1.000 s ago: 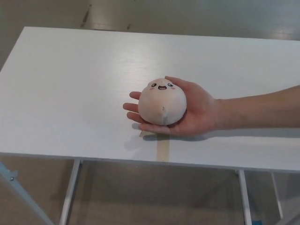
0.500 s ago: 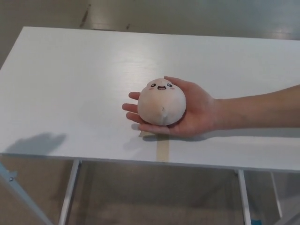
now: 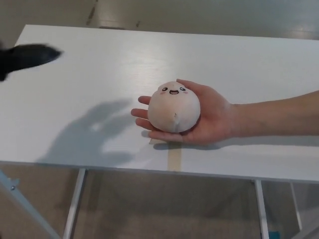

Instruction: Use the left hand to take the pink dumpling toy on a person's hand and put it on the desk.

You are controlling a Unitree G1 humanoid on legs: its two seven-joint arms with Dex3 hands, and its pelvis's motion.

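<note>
I am seeing the pink dumpling toy (image 3: 174, 107) sitting just right of the frame's centre, cupped in a person's hand (image 3: 202, 117) that is lying palm up on the white desk (image 3: 99, 74). The toy is a round, pale pink plush ball with a small smiling face, two dark eyes and rosy cheeks on its upper side, and a short seam or dimple showing low on its front. The person's fingers are curling under and around its left side, with the thumb lying along its upper right; the forearm is reaching in from the right edge of the frame.

I am finding the robot's left hand (image 3: 22, 58) only at the upper left edge, as a dark, motion-blurred shape tapering to a point toward the right. It is hanging above the desk's far left corner, well apart from the toy, touching nothing that I can make out. The blur is too heavy to separate thumb from fingers, so I cannot tell whether it is spread or closed. Its broad grey shadow (image 3: 89, 134) is falling on the desk to the left of the person's fingertips.

A strip of tan tape (image 3: 174, 155) is lying at the desk's near edge, just below the person's hand.
</note>
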